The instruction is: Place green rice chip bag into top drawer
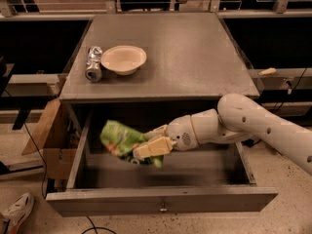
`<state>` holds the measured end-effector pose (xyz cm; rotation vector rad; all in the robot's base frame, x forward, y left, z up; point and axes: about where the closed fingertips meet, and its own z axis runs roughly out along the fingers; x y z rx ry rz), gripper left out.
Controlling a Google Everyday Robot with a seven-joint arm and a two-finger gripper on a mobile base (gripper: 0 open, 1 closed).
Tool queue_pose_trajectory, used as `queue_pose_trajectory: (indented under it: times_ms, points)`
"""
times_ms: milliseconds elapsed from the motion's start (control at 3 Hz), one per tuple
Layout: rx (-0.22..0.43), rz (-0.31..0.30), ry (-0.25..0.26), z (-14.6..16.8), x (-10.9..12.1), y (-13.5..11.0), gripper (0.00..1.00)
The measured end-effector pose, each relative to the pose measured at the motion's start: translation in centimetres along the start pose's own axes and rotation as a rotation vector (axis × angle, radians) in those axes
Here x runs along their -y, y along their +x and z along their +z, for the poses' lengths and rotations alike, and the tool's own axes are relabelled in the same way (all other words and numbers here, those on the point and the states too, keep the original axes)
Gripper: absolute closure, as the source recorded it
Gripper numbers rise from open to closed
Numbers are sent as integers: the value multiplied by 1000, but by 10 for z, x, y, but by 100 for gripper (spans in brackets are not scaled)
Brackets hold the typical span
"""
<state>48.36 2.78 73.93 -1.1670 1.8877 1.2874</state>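
Note:
The green rice chip bag (119,138) is crinkly and bright green, above the floor of the open top drawer (161,199), toward its left half. My gripper (148,146) reaches in from the right and is opening at the bag's right end. The white arm (253,126) crosses the drawer's right side. The drawer is pulled fully out, its front panel and small knob (161,209) toward the camera. The bag's lower right part is hidden behind my fingers.
On the cabinet top (195,52) stand a cream bowl (123,59) and a crushed silver can (93,63) at the left. A cardboard box (46,140) leans by the cabinet's left side. A shoe (14,213) lies on the floor at lower left.

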Motion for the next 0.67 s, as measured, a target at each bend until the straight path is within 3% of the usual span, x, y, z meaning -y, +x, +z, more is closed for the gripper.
queue_pose_trajectory:
  times_ms: [333,667]
  points:
    - [0,0,0,0,0,0,0]
    - [0,0,0,0,0,0,0]
